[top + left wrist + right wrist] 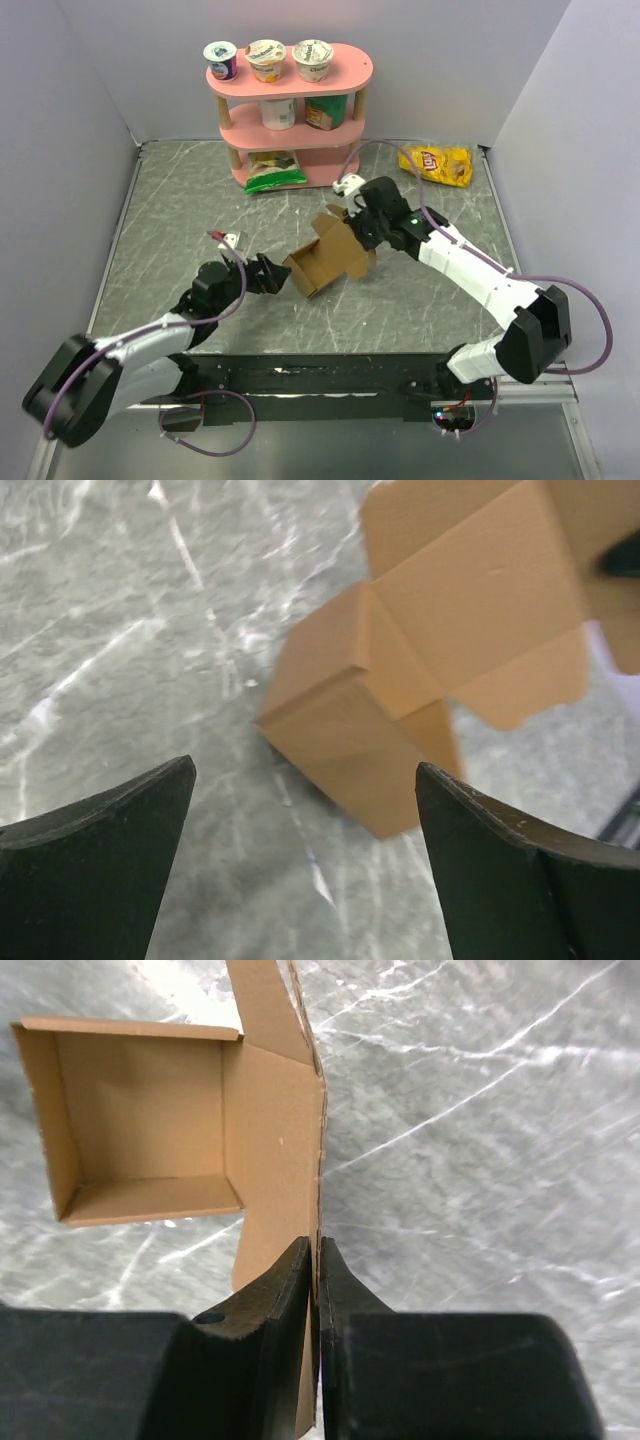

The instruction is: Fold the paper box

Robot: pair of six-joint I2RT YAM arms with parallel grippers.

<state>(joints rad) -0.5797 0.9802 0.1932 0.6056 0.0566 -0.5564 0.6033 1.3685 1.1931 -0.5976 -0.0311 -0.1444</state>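
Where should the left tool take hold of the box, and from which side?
On the box, probably the raised wall nearest the left tool, coming from the left, jaws astride it: that thin edge faces the tool, and the right tool pinches the far flap.

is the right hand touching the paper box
Touching. In the right wrist view the right hand is pinched shut on a flap edge of the paper box, no gap.
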